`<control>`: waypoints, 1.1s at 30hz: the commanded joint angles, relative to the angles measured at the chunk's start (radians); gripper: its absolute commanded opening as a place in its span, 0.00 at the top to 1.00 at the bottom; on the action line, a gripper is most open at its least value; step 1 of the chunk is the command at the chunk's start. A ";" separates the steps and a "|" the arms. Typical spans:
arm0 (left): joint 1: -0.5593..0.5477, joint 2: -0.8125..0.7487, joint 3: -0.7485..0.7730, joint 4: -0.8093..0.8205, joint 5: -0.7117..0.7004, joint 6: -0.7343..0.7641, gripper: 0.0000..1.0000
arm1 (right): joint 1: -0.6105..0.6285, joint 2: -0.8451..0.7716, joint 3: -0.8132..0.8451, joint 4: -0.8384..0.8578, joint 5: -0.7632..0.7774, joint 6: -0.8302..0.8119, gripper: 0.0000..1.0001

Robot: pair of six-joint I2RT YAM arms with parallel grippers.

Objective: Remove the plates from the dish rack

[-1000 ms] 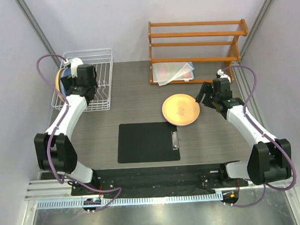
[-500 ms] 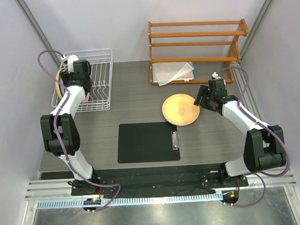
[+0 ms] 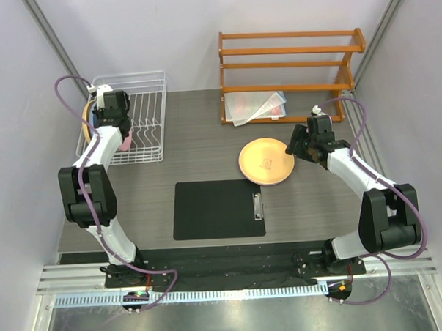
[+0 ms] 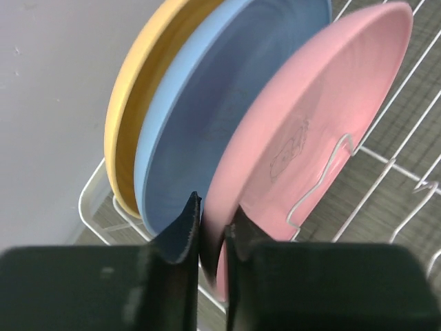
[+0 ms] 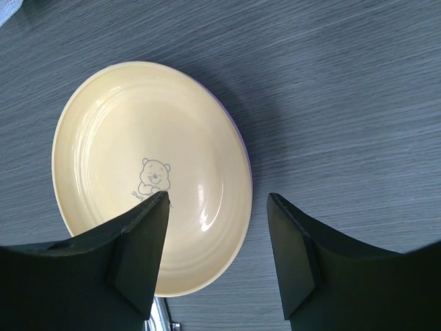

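On the grey counter, left jaws pinch the pink plate inside the dish rack, right jaws gape empty well away; a tilted lift could snag the prongs.

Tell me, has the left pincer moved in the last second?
Yes. From above, the left pincer shifted left across the dish rack and now grips the pink plate.
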 commanded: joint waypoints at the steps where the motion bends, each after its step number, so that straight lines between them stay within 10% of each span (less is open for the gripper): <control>1: 0.003 -0.065 0.046 0.031 -0.005 -0.032 1.00 | -0.001 -0.019 0.008 0.038 -0.010 -0.003 0.36; 27: -0.139 -0.261 0.089 -0.015 -0.215 0.125 1.00 | 0.000 -0.147 -0.044 0.018 -0.048 0.008 0.35; 33: -0.161 -0.347 0.148 -0.272 0.079 -0.096 1.00 | 0.055 -0.219 0.013 -0.042 -0.002 -0.032 0.31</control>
